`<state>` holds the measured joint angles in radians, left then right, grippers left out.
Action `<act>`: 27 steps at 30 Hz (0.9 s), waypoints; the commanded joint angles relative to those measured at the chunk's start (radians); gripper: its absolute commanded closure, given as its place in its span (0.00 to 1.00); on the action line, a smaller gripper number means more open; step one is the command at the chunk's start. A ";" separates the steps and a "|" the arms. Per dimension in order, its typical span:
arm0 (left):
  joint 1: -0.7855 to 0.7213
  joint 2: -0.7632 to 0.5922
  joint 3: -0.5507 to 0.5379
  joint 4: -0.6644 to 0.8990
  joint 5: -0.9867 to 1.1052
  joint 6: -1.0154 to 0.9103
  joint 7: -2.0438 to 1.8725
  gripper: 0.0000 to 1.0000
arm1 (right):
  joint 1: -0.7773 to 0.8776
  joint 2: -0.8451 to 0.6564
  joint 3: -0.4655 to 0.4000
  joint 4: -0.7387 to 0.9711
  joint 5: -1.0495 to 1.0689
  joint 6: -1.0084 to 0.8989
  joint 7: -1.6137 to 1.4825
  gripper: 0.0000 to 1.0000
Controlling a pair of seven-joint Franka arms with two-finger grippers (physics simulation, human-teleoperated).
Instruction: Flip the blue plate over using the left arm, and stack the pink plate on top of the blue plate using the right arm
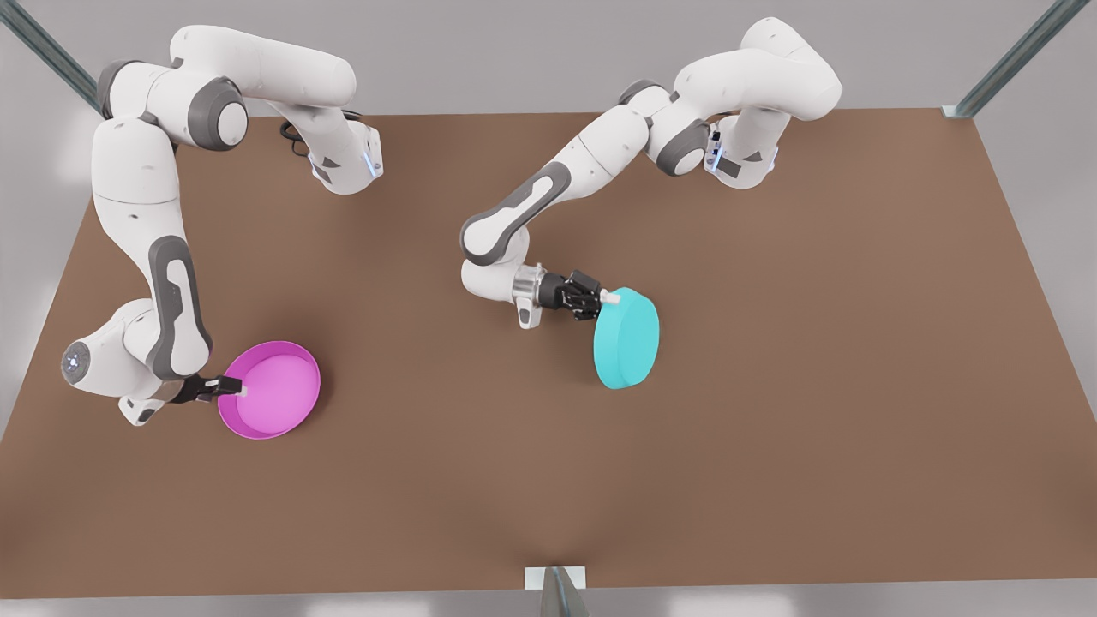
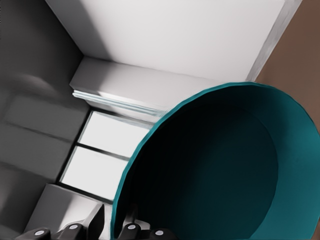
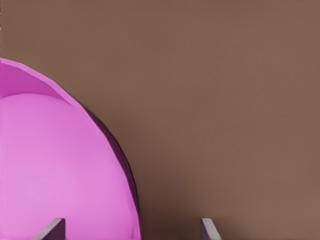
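Left gripper pinches the rim of the blue plate, holding it on edge near the table's middle, its flat underside turned toward the front view's right and its hollow toward the arm. Right gripper sits at the pink plate near the table's left edge; the plate lies flat, hollow up, with the fingers spread wide over its rim.

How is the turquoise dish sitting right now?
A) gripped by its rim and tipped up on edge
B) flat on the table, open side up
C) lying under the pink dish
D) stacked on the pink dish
A: the left gripper clamps the rim of the blue plate, which stands tilted on edge, its flat underside towards the front camera.
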<state>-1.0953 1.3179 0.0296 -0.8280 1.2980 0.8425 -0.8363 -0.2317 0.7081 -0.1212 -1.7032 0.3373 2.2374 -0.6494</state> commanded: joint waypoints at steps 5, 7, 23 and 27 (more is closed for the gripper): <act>0.000 0.037 0.000 0.040 -0.002 0.003 -0.251 0.00 | 0.000 0.001 0.000 0.000 0.008 0.001 -0.092 0.00; 0.003 0.041 -0.069 0.070 -0.006 0.013 -0.250 0.00 | 0.000 0.001 0.000 0.000 0.009 0.001 -0.092 0.00; 0.176 -0.270 -0.278 0.227 -0.830 0.671 -1.239 0.00 | -0.006 0.001 0.006 -0.001 0.022 -0.002 -0.107 0.22; 0.250 -0.380 -0.433 0.228 -0.839 0.819 -1.409 0.00 | -0.005 0.002 0.006 -0.001 0.028 -0.002 -0.107 0.41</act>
<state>-0.8468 0.9516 -0.3822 -0.6034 0.5023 1.4637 -1.4936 -0.2363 0.7112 -0.1150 -1.7069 0.3599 2.2371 -0.7271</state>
